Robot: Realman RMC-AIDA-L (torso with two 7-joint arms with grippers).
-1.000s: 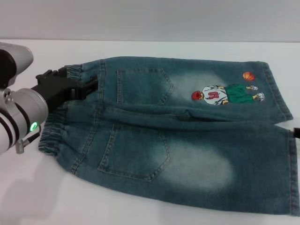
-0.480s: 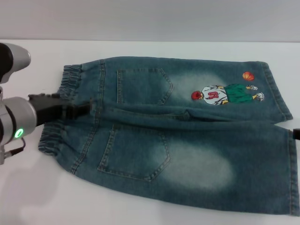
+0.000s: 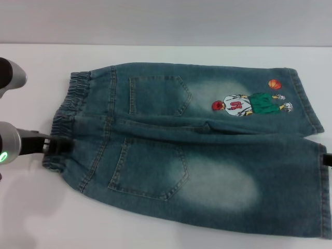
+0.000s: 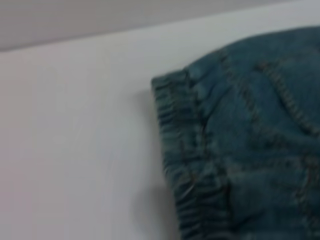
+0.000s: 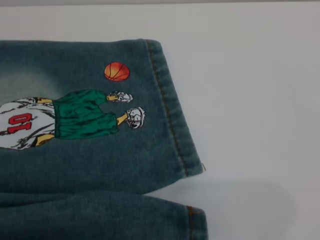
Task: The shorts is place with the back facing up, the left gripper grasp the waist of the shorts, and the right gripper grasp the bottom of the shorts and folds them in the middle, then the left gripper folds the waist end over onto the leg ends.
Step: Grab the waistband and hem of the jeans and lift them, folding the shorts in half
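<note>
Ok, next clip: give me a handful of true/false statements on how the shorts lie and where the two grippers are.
1. The shorts lie flat with both patch pockets facing up. True.
2. The waist is already folded over onto the leg ends. False: the shorts are spread full length, waist and hems at opposite ends.
3. The left gripper is at the waist edge. True.
4. The cartoon print is on the leg nearer the robot. False: it is on the farther leg.
5. The right gripper hovers over the pockets. False: it only shows at the hem end.
</note>
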